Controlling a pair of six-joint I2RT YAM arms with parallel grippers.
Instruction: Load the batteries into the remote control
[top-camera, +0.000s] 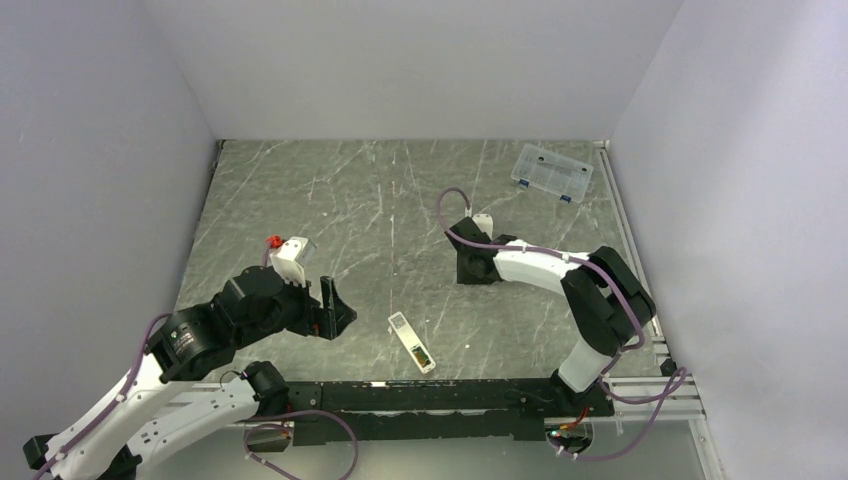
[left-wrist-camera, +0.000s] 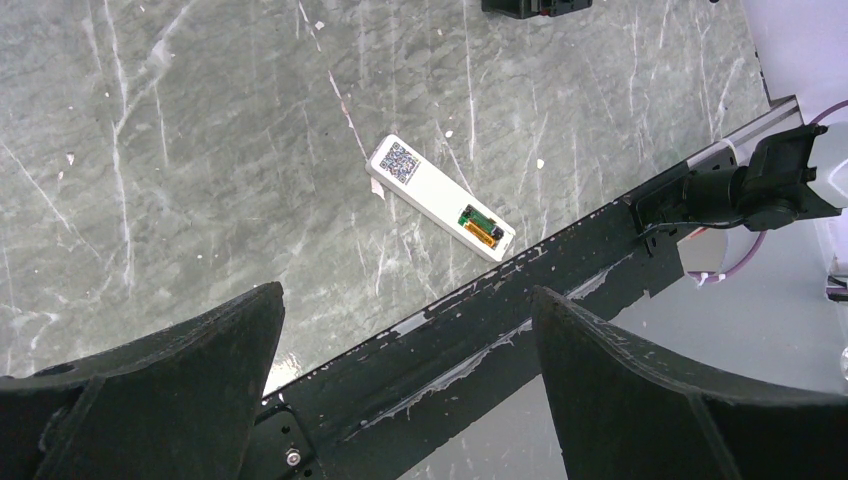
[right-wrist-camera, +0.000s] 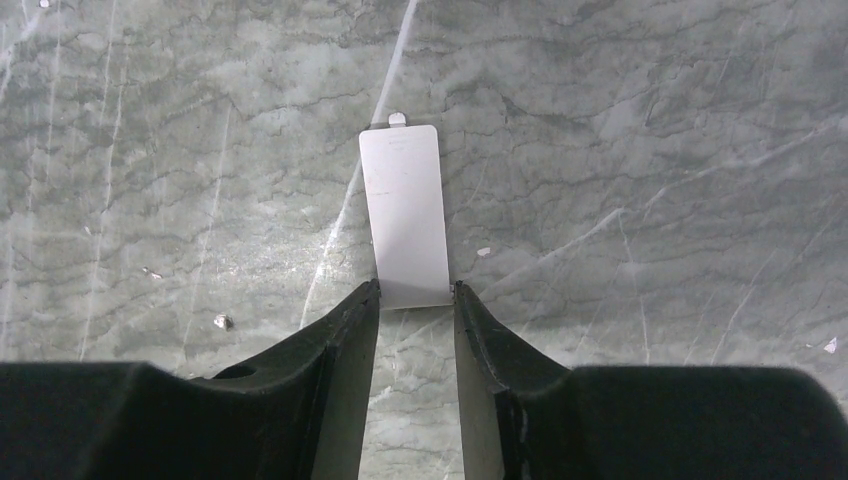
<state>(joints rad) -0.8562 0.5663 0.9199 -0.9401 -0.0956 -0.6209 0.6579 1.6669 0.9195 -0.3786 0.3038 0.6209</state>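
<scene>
R gripper (right-wrist-camera: 415, 293): narrow, tips flanking near end of small flat white plastic cover piece (right-wrist-camera: 405, 205); pinched or just beside, can't tell. Cover's long axis runs straight away from R wrist, in line w/ fingers.

Slim white rectangular remote control (top-camera: 412, 342) lies diag. near centre front of grey marbled table (top-camera: 300, 200); L gripper (left-wrist-camera: 405, 295) is wide open and empty.

Gold and dark green cylinder batteries (left-wrist-camera: 480, 225) sit in the recess, uncovered.

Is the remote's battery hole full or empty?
Full: the remote control lies back-up, with the green and gold batteries sitting in its uncovered recess.
</scene>
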